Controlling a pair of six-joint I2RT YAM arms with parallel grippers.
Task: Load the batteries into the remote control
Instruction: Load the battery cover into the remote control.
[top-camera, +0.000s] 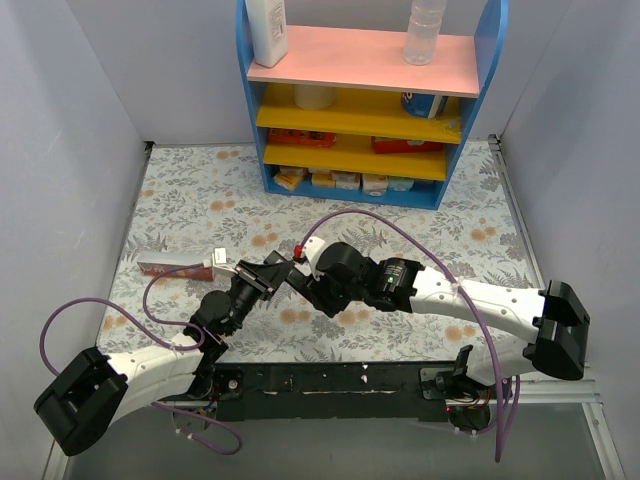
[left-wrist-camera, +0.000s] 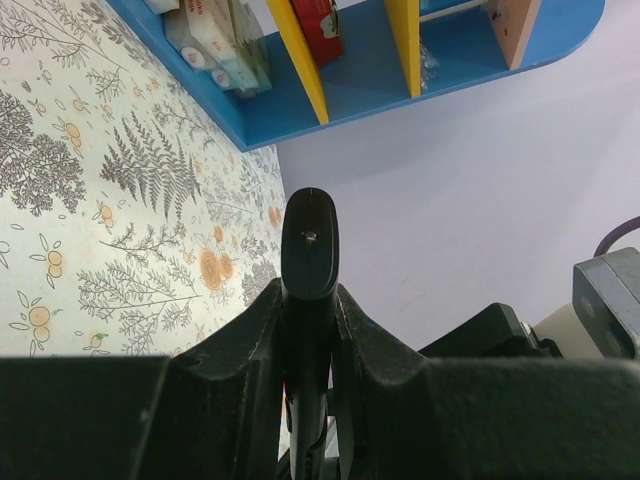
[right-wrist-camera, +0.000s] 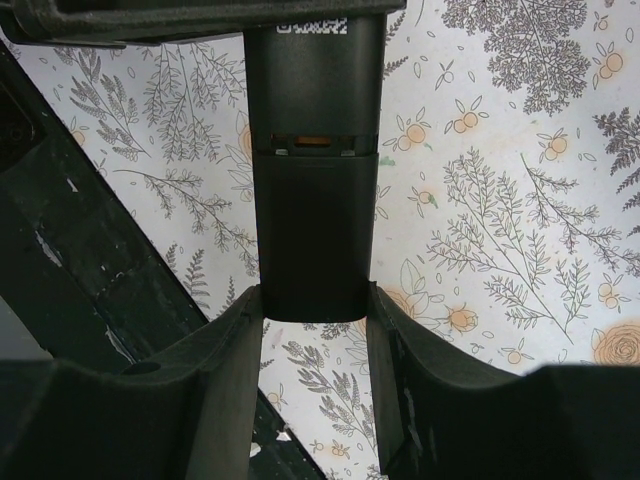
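Matte black fingers (right-wrist-camera: 215, 390) pinch slim, smooth remote control (right-wrist-camera: 315, 240).

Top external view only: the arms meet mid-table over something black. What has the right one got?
Observer: Right wrist view: the jaws of the right gripper clamp one end of the remote control, flat face to the camera.
Reviewer: Is it closed?
Observer: A seam crosses it, with an orange sliver showing in the gap.
Reviewer: And the left?
Observer: Left wrist view: the jaws of the left gripper are shut on a slim black bar, edge-on, probably the same remote.
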